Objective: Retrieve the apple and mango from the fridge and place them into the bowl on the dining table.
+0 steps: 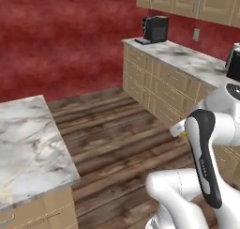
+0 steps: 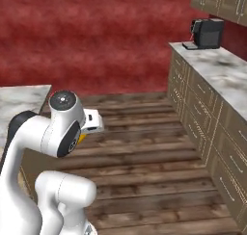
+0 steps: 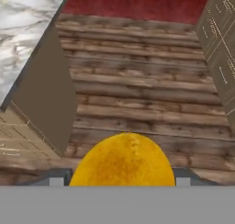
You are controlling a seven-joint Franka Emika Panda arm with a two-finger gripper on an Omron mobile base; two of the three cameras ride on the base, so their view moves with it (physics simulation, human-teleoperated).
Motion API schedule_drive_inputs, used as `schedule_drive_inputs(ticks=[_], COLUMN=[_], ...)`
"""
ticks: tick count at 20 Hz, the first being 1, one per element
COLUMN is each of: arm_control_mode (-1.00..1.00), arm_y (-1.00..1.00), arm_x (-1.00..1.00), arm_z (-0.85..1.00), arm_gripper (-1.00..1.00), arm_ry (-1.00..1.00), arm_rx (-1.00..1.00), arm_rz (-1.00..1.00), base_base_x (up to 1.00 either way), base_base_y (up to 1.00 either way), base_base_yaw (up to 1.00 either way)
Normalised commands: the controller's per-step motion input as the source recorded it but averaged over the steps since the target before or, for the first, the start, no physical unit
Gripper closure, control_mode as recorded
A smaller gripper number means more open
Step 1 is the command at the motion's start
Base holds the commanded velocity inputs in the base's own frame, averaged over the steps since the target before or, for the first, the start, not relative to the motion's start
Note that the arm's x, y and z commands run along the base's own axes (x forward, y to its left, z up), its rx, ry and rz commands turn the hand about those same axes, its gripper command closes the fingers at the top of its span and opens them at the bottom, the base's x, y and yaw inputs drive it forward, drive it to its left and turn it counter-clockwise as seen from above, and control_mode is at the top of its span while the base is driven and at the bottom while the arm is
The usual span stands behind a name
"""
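In the hand view the mango [image 3: 123, 161], a rounded yellow-orange fruit, sits low in the middle between my two fingertips, and my gripper [image 3: 120, 179] is shut on it. From the right base view my gripper [image 2: 89, 127] hangs over the wooden floor, a sliver of the mango [image 2: 83, 138] showing under the hand. My forearm covers most of the gripper [image 1: 181, 129] in the left base view. The dining table [image 1: 28, 143], with its veined marble top, stands to the left, its corner [image 3: 23, 30] ahead and left of the hand. The apple, bowl and fridge are out of view.
A marble counter [image 1: 187, 59] over tan drawers runs along the right wall. A black coffee machine [image 1: 154, 28] stands at its far end [image 2: 207, 33]. Wooden floor [image 2: 144, 142] lies between table and counter. A red wall closes the back.
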Motion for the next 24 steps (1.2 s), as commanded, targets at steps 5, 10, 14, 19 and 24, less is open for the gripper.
schedule_drive_inputs(ticks=[5, 10, 14, 19, 24], arm_control_mode=[1.00, 1.00, 1.00, 1.00, 1.00], arm_y=[0.00, 0.00, 0.00, 0.00, 0.00], arm_x=[0.00, 0.00, 0.00, 0.00, 0.00], arm_z=[0.00, 0.00, 0.00, 0.00, 0.00], arm_gripper=[1.00, 1.00, 1.00, 1.00, 1.00], arm_ry=[0.00, 0.00, 0.00, 0.00, 0.00], arm_rx=[0.00, 0.00, 0.00, 0.00, 0.00], arm_rz=[0.00, 0.00, 0.00, 0.00, 0.00], base_base_x=[1.00, 1.00, 1.00, 1.00, 1.00], base_base_y=[-0.19, -0.02, 0.00, -0.22, -0.33], base_base_yaw=[0.00, 0.03, 0.28, 0.38, 0.38])
